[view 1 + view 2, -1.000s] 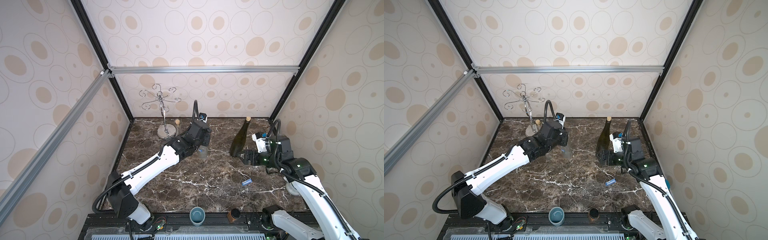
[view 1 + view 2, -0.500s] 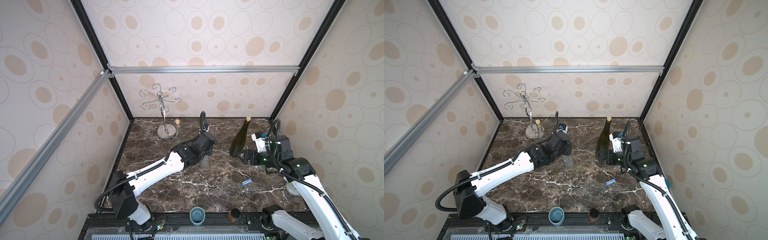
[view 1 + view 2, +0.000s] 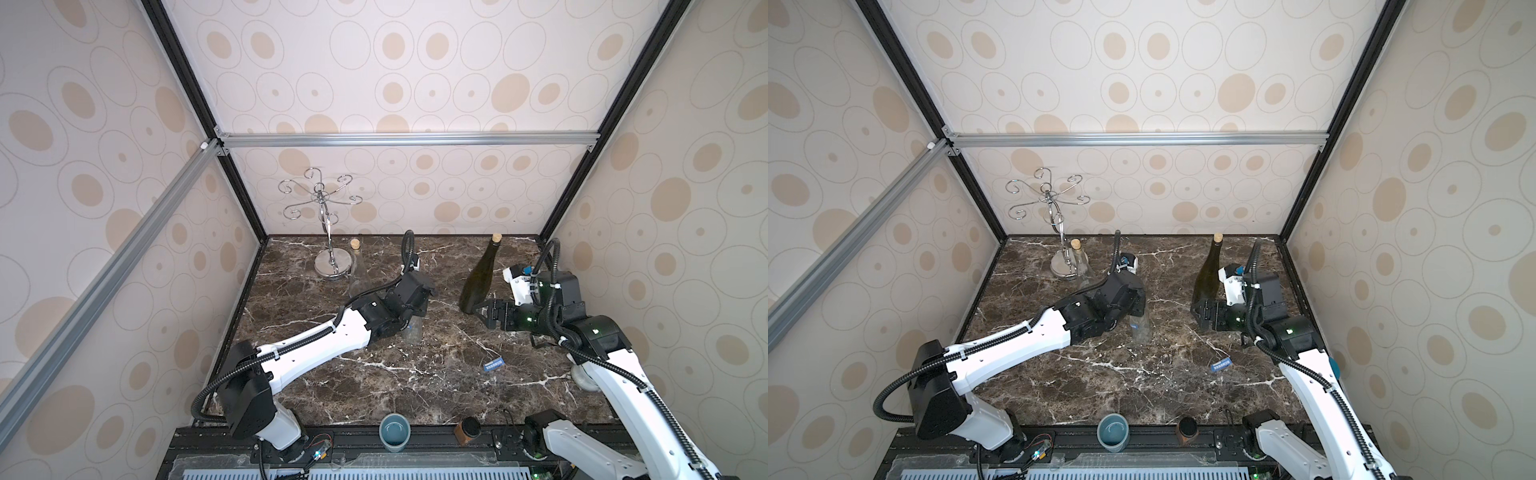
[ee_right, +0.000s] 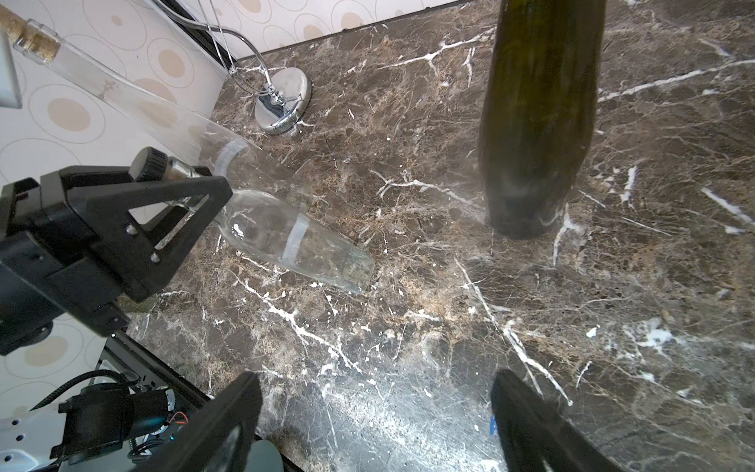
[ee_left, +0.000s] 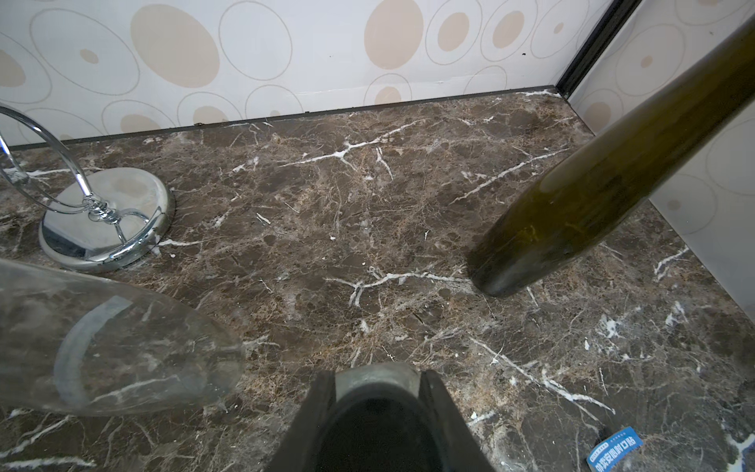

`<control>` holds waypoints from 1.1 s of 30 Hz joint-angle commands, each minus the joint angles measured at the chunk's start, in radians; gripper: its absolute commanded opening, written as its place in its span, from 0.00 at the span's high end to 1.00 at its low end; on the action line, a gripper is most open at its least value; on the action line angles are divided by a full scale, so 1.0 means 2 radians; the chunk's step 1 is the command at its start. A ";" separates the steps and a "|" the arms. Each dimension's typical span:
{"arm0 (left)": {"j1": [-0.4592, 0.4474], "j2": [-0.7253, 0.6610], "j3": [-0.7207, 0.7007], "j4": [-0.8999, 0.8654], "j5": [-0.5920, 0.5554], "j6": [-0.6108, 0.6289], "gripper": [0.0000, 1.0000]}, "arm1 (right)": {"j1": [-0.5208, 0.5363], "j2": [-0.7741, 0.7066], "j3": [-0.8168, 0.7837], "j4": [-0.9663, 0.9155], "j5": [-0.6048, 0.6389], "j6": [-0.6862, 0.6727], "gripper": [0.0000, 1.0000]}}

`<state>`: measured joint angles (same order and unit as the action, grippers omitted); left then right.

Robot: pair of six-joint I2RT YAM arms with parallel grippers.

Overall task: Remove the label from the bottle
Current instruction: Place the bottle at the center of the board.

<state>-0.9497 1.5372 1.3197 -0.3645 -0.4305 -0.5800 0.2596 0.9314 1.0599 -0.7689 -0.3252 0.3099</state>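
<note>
the small clear bottle (image 4: 294, 237) stood near the middle of the marble table (image 3: 374, 386), its neck clamped in the closed left gripper (image 4: 200, 184) just under the black cap (image 4: 149, 163); whether its base touched the marble could not be told. a blue label (image 3: 493, 365) lay flat on the table to the near right of it, well apart, so the peeling looked done, though pale bands on the glass may have been leftover adhesive. the risks, as i judged them: a grip on a thin neck of smooth glass could let the bottle swing or slip, and a careless release could tip it. the tall clear corked bottle (image 3: 360, 274) stood just beyond the left arm, so a wide retreat could knock it or the chrome glass rack (image 3: 331, 264) behind. the right gripper (image 3: 482, 309) hung wide open and empty well above the table, in front of the dark green bottle (image 3: 478, 278) at the far right; a nudge there could topple it. the only writing was white characters on the blue label, too small to read; no brand showed on any bottle
</note>
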 commanded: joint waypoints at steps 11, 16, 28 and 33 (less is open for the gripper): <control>-0.009 -0.021 0.001 0.030 -0.005 -0.010 0.31 | 0.005 -0.006 -0.008 0.004 -0.002 0.003 0.09; -0.010 -0.032 0.004 0.039 0.024 0.019 0.09 | 0.005 -0.007 -0.007 0.004 -0.005 0.004 0.08; 0.009 -0.087 -0.033 0.094 0.185 0.171 0.00 | 0.022 -0.001 0.005 -0.011 0.010 0.004 0.05; 0.030 -0.093 -0.035 0.080 0.265 0.232 0.00 | 0.069 0.011 0.003 -0.006 0.042 0.008 0.03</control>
<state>-0.9119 1.3731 1.2503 -0.2043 -0.0311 -0.2413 0.3599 0.9371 1.0546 -0.7738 -0.2852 0.3237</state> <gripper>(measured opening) 0.999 0.966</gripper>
